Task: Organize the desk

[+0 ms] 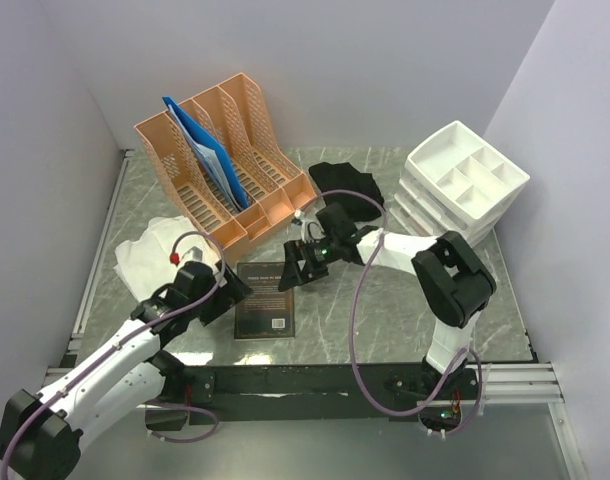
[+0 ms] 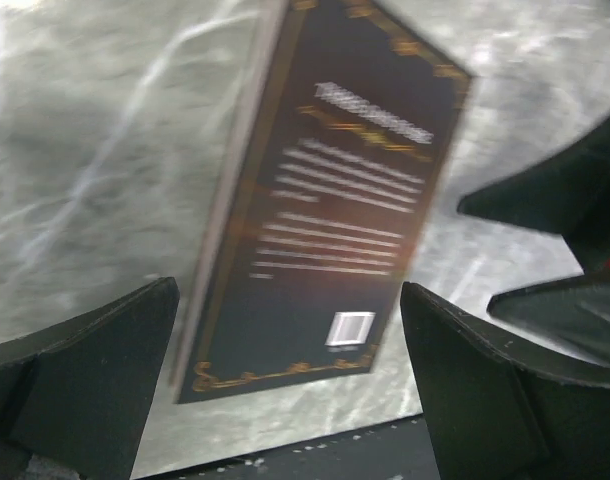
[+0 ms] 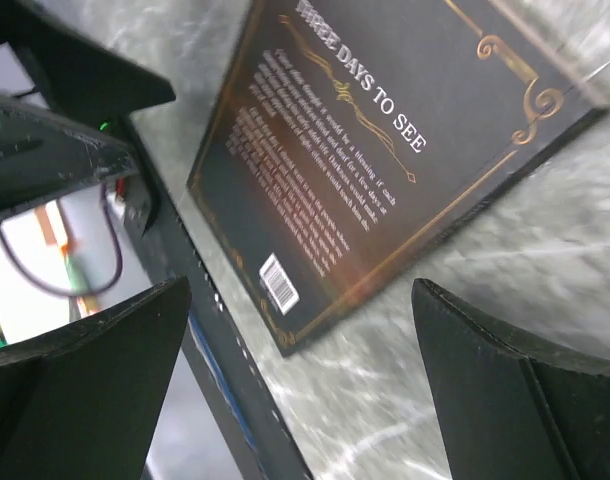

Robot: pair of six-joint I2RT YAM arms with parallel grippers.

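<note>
The desk (image 1: 385, 300) is a grey-green marble top with white veins. A dark book (image 1: 265, 299) with gold trim and a barcode lies flat on it, back cover up, near the front edge. My left gripper (image 1: 233, 291) hovers at the book's left side, open and holding nothing. In the left wrist view the book (image 2: 325, 200) lies ahead of that gripper (image 2: 290, 400), between its spread fingers. My right gripper (image 1: 294, 268) hangs open over the book's upper right corner. The right wrist view shows the book (image 3: 385, 130) beyond the empty gripper (image 3: 300, 400).
An orange file rack (image 1: 235, 165) holding a blue folder (image 1: 207, 150) stands at the back left. White drawer trays (image 1: 463, 185) sit at the back right, with a black cloth (image 1: 343, 183) beside them. A white cloth (image 1: 153, 248) lies at the left. The black rail (image 3: 220, 370) runs along the front edge.
</note>
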